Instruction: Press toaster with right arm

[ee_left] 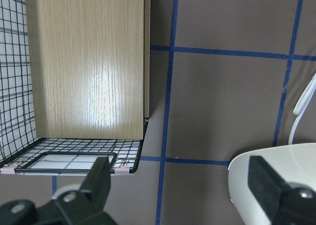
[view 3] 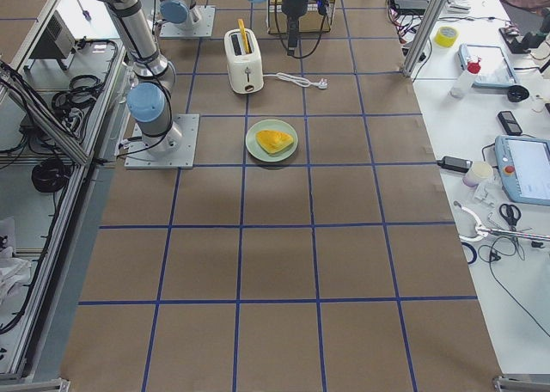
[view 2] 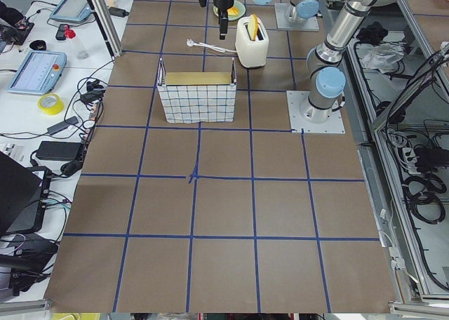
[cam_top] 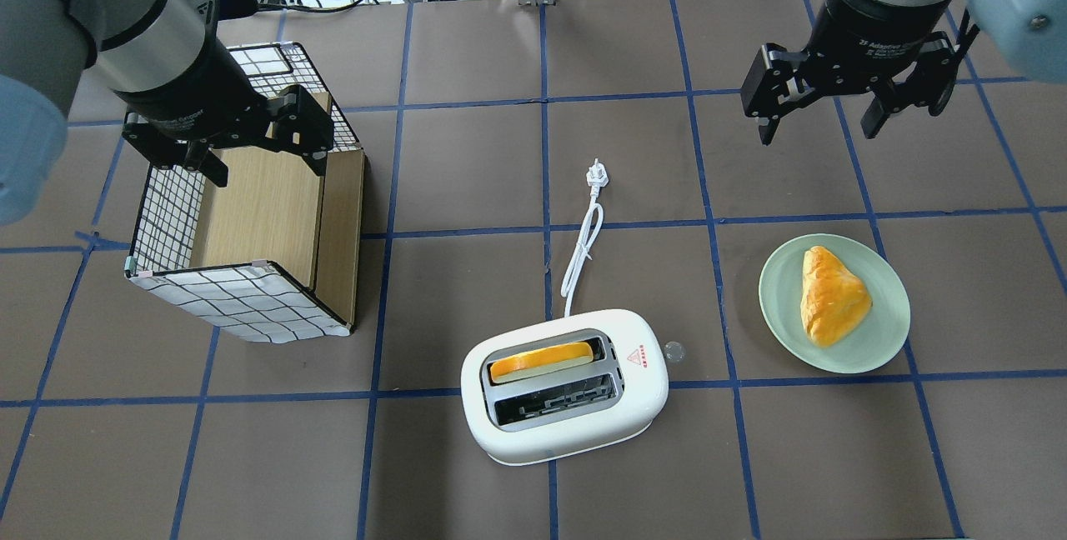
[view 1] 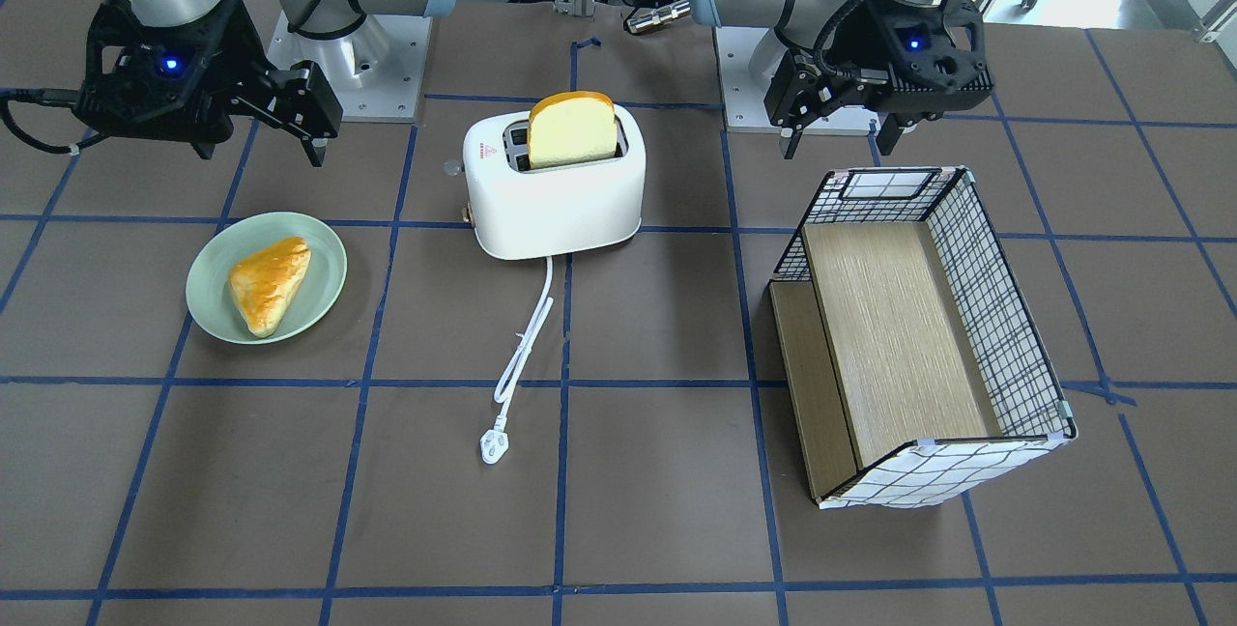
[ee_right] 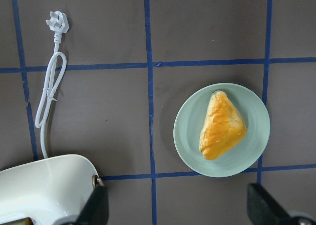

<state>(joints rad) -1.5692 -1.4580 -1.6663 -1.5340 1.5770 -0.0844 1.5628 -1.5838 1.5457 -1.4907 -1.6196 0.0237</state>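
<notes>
Right, the toaster [cam_top: 565, 390] sits mid-table on the brown top w/ blue tape grid [cam_top: 467, 190], toward the robot's edge, long axis running across; a bread slice [cam_top: 542, 361] stands up out of the slot farther from the robot; the nearer slot has nothing in it; red sticker [cam_top: 640, 355] on top at the end toward the robot's right. The lever knob [cam_top: 673, 350] sticks out of that same end, the one facing the plate [cam_top: 775, 315]; in the front cam it sits near the top of that end wall.

My right gripper [cam_top: 821, 130] hangs in the air, jaws spread wide, nothing between them; it's roughly above the plate, well apart from the toaster, touching nothing; its wrist cam looks straight down on the plate w/ a triangular pastry [ee_right: 222, 125] and catches only the toaster's corner at lower left.

Left gripper [cam_top: 267, 163] is likewise wide and empty, above the near end of the grid-pattern basket [cam_top: 242, 298] w/ a wooden board inside.

White cord [cam_top: 583, 248] leaves the toaster's far side, tied in a loop; plug [cam_top: 596, 176] lies loose on the table, farther from the robot than the right gripper
</notes>
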